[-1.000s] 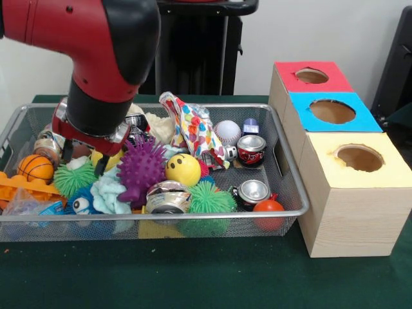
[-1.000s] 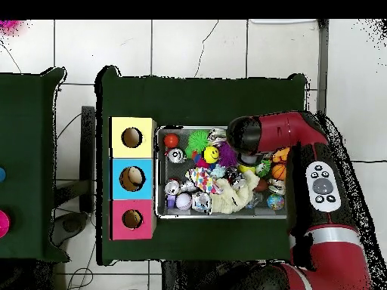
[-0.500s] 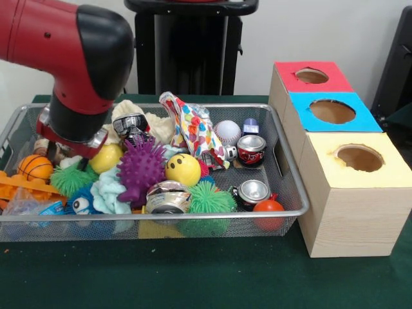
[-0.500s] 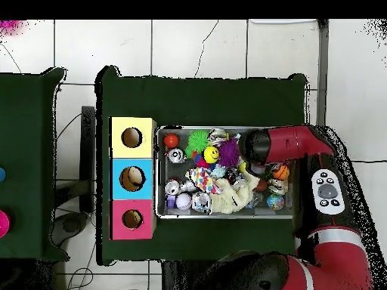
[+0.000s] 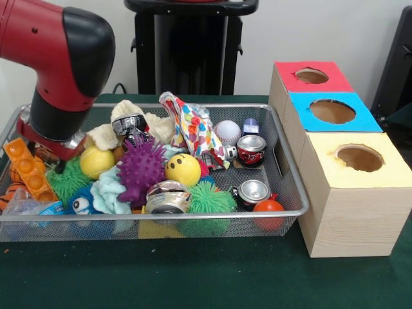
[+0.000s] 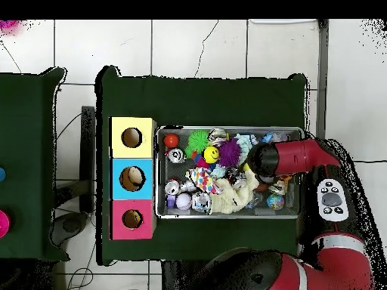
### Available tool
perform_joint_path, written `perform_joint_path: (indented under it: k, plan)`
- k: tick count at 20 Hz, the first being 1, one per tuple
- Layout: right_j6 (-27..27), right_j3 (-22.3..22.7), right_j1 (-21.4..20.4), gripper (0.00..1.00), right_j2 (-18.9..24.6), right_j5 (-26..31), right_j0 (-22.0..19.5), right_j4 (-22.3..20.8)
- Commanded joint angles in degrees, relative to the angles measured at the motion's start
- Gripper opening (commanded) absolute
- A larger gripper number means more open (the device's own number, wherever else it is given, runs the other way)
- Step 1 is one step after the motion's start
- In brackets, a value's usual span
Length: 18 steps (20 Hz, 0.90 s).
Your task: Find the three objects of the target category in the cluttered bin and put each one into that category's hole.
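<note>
The silver wire-mesh bin holds a heap of toys and cans; it also shows in the overhead view. My gripper is down among the toys at the bin's left end, its tips buried. A cream-tan plush lies at the back of the heap and shows in the overhead view. An orange striped shape at the left edge may be the tiger. I cannot make out the brown teddy. The red-topped hole is on the farthest box, and shows in the overhead view.
Blue-topped and yellow-topped holes lie nearer the camera. An orange plastic block leans beside the gripper. A yellow ball, a purple spiky ball, cans and a patterned cloth fill the bin.
The arm has moved to the picture's left along the bin in the front view. The orange block has tipped up beside it, and the yellow ball and cream plush are now uncovered.
</note>
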Motion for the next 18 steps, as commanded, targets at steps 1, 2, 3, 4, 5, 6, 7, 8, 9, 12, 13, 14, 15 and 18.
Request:
perform_joint_path:
  k: [1,2,3,4,5,6,7,8,9,12,13,14,15,18]
  plan:
    - [18.6,4.5,5.0,1.0,-4.4,-7.3,2.4,2.0]
    - [19.2,4.3,5.5,1.0,-4.8,-7.9,2.9,2.3]
    - [19.2,4.2,5.7,1.0,-5.1,-8.3,3.1,2.7]
    - [19.8,4.0,6.1,1.0,-5.4,-8.9,3.5,3.2]
    - [20.2,4.0,6.3,1.0,-5.8,-9.6,3.7,3.6]
    - [21.0,3.8,6.6,1.0,-6.2,-10.3,4.0,4.1]
    - [21.2,3.8,6.7,1.0,-6.6,-10.8,4.3,4.3]
    - [20.9,3.6,7.0,1.0,-7.0,-10.4,4.6,4.6]
    - [20.7,3.4,7.1,1.0,-7.3,-10.4,4.9,4.9]
    - [21.0,2.9,7.8,1.0,-8.3,-10.8,5.7,6.1]
    - [21.0,2.8,7.9,1.0,-8.6,-11.1,5.8,6.5]
    - [21.0,2.8,8.1,1.0,-8.6,-11.9,5.8,7.1]
    - [21.0,2.9,8.3,1.0,-8.6,-12.6,5.8,7.8]
    - [20.9,2.0,9.6,1.0,-9.0,-14.5,6.0,9.0]
